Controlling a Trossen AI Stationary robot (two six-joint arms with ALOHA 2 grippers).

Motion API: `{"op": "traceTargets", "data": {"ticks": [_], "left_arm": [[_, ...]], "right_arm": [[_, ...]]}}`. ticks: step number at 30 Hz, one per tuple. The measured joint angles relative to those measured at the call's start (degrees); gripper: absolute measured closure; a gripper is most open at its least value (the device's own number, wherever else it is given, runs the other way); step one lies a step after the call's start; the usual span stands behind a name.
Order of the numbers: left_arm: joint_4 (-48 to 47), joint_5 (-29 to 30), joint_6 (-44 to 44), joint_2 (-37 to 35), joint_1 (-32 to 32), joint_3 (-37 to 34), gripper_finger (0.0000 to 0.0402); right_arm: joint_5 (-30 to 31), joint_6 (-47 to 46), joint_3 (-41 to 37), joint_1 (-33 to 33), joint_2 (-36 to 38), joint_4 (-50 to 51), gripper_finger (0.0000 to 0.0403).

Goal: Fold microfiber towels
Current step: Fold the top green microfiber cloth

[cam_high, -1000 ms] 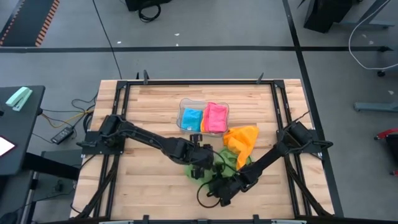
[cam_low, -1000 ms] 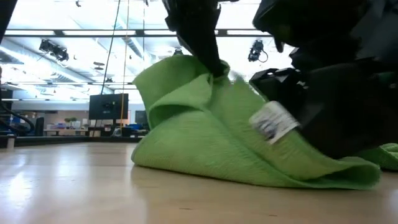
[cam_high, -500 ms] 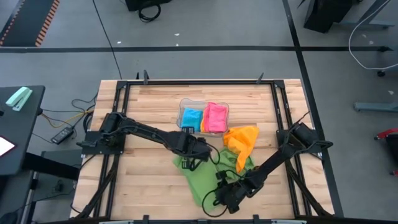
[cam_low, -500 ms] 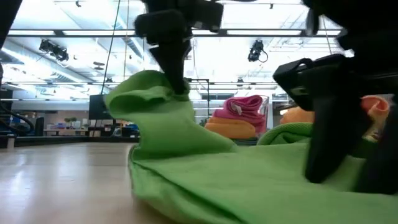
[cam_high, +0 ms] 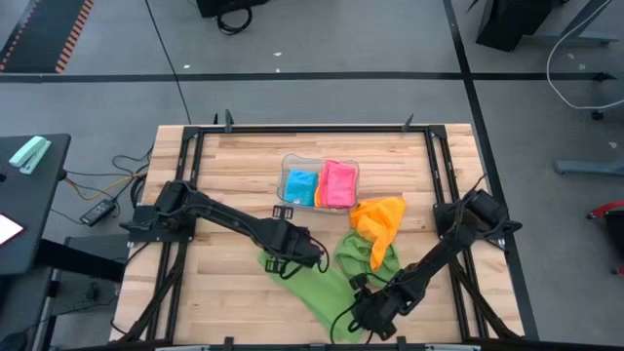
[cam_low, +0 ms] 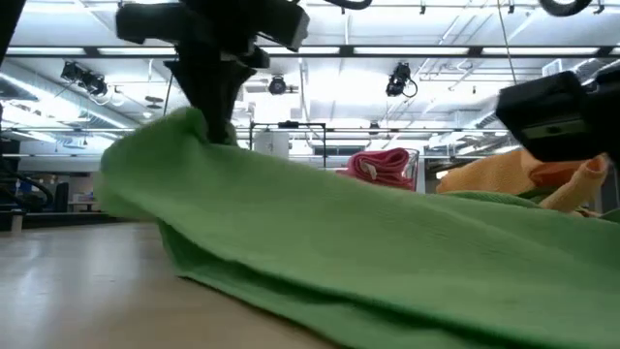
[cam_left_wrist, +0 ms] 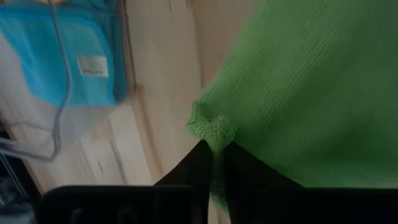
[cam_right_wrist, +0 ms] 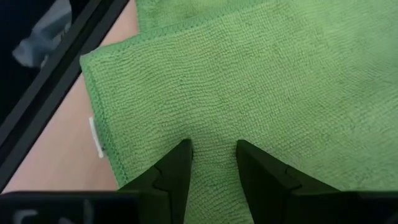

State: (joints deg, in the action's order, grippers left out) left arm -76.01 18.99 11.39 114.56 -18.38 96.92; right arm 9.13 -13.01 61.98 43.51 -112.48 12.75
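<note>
The green microfiber towel [cam_high: 327, 278] is stretched out just in front of the clear tray [cam_high: 291, 166], the left gripper [cam_high: 285, 259] pinching its tray-side corner above the surface while the right gripper [cam_high: 375, 310], jaws part-open, is at the opposite end.

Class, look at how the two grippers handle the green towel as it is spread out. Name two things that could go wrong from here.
1. The left gripper pinches only a small corner of the green towel; it might slip free under tension.
2. The orange towel lies on another green towel close by, so further pulling may drag it along.
</note>
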Motion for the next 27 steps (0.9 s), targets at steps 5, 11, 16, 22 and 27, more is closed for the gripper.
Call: {"op": "traceTargets", "data": {"ticks": [5, 11, 16, 22, 27], "left_arm": [[-0.46, -0.1, 3.33, 0.0, -0.73, 0.0, 0.0333], [-2.04, -0.06, 3.79, -0.64, -1.01, -0.08, 0.0267], [2.75, -0.09, 0.33, -1.55, -2.7, -0.07, 0.0237], [16.2, -2.21, -4.88, -0.22, -3.76, -4.57, 0.0244], [20.63, -2.28, -6.51, -0.22, -1.6, -10.94, 0.0262]], "right_arm": [[-0.35, -0.6, -0.04, 0.7, 1.28, 4.07, 0.0263], [-0.36, -0.49, -0.02, 0.67, 1.4, 4.99, 0.0263], [-0.14, -0.97, 0.0, 0.63, 1.44, 5.47, 0.0263], [0.08, -1.51, 0.0, 0.61, 1.44, 5.4, 0.0263], [0.26, -1.93, 0.0, 0.61, 1.44, 5.4, 0.0263]]}}
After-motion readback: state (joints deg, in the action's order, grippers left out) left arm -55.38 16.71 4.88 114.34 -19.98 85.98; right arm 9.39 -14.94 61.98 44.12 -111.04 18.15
